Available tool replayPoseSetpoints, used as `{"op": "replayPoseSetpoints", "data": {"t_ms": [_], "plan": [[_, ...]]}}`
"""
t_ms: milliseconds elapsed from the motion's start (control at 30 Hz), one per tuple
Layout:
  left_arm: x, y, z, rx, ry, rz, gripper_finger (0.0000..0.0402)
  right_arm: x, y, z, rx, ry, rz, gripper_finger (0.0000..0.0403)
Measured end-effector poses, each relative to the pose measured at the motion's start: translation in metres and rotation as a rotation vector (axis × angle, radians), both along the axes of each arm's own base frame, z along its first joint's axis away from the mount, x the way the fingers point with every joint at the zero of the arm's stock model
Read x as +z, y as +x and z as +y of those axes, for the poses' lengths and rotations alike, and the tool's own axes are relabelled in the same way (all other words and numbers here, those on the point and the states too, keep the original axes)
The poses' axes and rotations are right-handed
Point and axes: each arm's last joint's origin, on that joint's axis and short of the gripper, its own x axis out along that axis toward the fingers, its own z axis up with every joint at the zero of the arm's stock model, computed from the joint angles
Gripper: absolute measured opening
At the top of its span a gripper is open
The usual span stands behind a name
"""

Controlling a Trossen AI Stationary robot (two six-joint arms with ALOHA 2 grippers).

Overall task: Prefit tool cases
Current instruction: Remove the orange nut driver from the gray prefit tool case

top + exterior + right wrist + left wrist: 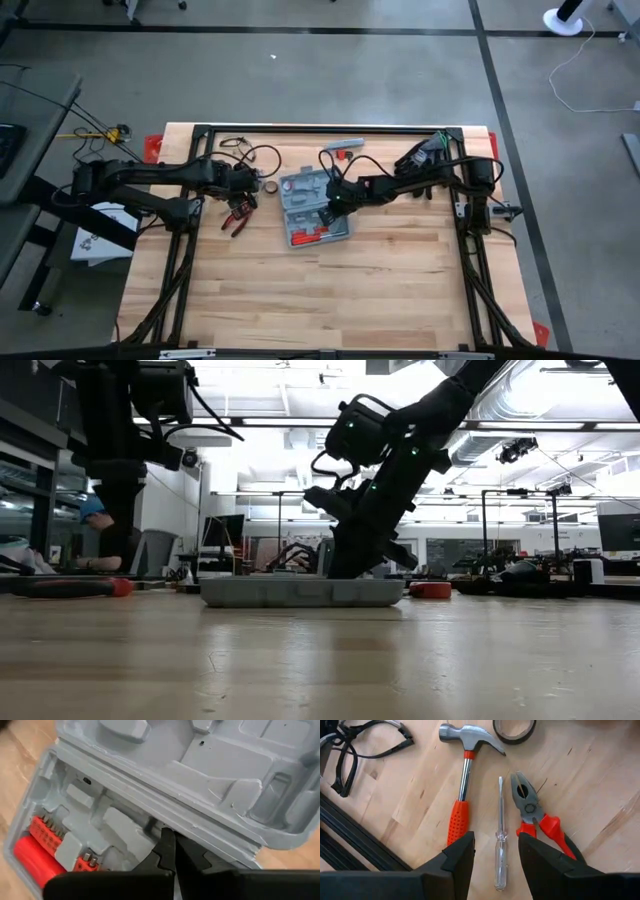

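Observation:
The grey-blue tool case (312, 210) lies open and flat on the table, both halves up, with red bits in its near half (40, 850). My right gripper (333, 207) is shut and reaches down onto the case's middle (350, 570). My left gripper (240, 198) is open near the table's left side. In the left wrist view its fingers (462, 855) stand on either side of a clear-handled screwdriver (500, 820) that lies flat on the wood, without touching it. My right gripper (168, 837) comes from above, slanting down from the table's right. Its shut fingertips meet the hinge ridge (200, 827) between the case's two halves. The case stays flat on the table. I cannot tell whether anything is caught between the tips.
A red-handled hammer (462, 780), red pliers (535, 815) and a tape roll (515, 727) lie beside the screwdriver. Black-framed safety glasses lie at the far left. A slim grey bar (345, 145) and black gloves (425, 155) lie at the far edge. Bare wood (320, 300) lies toward the near edge.

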Motion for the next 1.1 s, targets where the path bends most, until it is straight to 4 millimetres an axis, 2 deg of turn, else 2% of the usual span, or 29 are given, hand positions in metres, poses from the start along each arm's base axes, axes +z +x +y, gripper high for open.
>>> {"op": "replayPoseSetpoints", "data": {"t_ms": [67,167,433,600,1100], "plan": [[0.000,0.000,0.000,0.000,-0.001,0.000,0.0147,0.015,0.000,0.000,-0.013,-0.041,-0.055,0.0000],[0.000,0.000,0.000,0.000,-0.001,0.000,0.0147,0.049,-0.003,-0.001,-0.036,-0.128,-0.163,0.0000],[0.000,0.000,0.000,0.000,-0.001,-0.002,0.0147,0.111,-0.027,-0.006,-0.109,-0.292,-0.273,0.0000],[0.000,0.000,0.000,0.000,0.000,-0.002,0.0147,0.124,-0.039,-0.007,-0.132,-0.336,-0.257,0.0000],[0.000,0.000,0.000,-0.001,-0.002,-0.003,0.0147,0.120,-0.040,-0.012,-0.136,-0.342,-0.215,0.0000]]}}
